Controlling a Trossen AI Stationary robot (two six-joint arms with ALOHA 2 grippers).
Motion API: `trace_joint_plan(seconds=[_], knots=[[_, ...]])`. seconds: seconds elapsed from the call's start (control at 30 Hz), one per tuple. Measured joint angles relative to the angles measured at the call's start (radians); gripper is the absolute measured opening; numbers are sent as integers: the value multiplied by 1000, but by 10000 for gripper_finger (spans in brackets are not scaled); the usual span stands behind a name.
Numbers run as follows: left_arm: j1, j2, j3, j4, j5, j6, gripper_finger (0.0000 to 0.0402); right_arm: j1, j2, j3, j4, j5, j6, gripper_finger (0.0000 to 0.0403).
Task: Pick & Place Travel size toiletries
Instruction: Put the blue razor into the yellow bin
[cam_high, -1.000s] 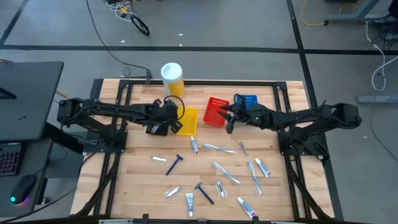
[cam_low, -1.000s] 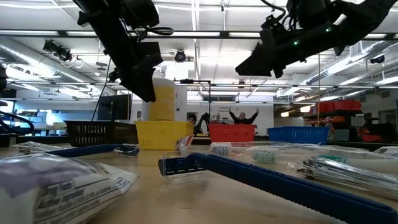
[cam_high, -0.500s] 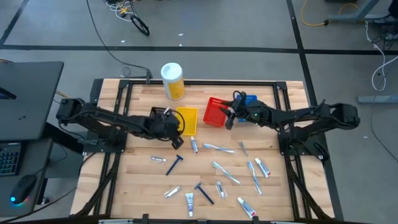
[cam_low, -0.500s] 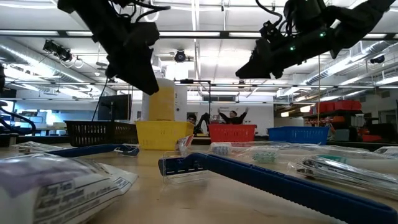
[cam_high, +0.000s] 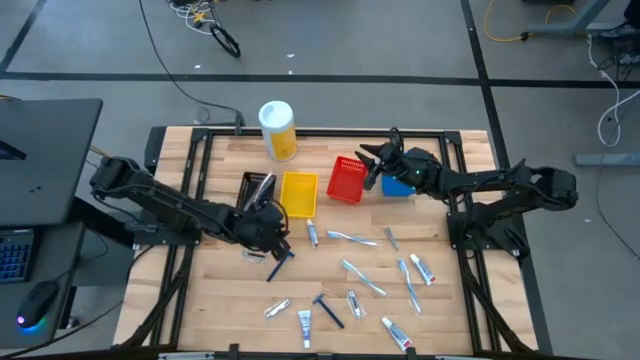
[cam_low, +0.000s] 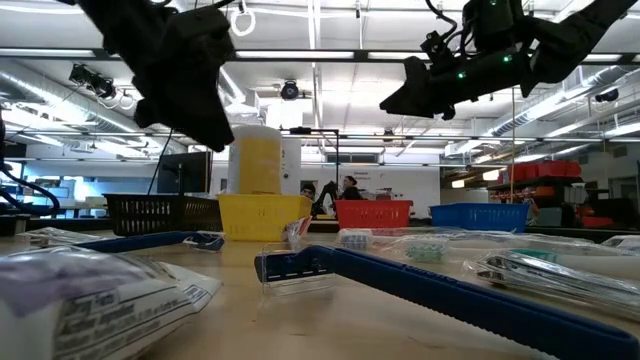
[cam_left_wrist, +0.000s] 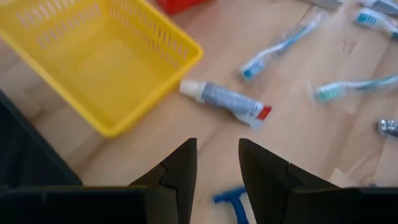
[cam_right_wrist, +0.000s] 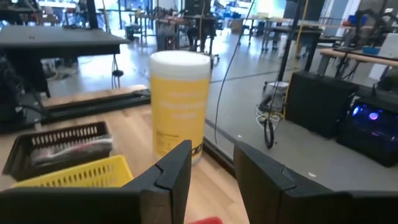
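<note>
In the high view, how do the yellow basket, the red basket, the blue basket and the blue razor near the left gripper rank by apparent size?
1. yellow basket
2. red basket
3. blue razor

The blue basket is partly hidden by the right gripper, so I leave it unranked.

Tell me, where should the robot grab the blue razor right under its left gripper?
Probably by the long thin handle of the blue razor, coming straight down from above. It lies flat on the table, so the fingers should straddle the handle across its width. The left gripper hangs just above it, open.
</note>
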Motion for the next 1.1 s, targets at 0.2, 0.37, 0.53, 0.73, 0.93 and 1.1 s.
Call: trace_joint_plan(seconds=[0.2,0.37,0.53,0.73,0.93,1.1], knots=[[-65,0,-54,27,0,-71,126,-18,0,0,15,-1,0,130],[-120,21,-85,58,8,-134,126,-24,0,0,14,-2,0,130],[-171,123,-85,125,16,-75,129,-24,0,0,-2,-2,0,130],[-188,240,-85,230,26,-55,159,-24,0,0,-22,-5,17,130],[-188,245,-86,210,34,-75,194,-24,0,0,-35,-5,30,130],[-188,245,-85,198,66,-76,203,-24,0,0,-39,-5,30,130]])
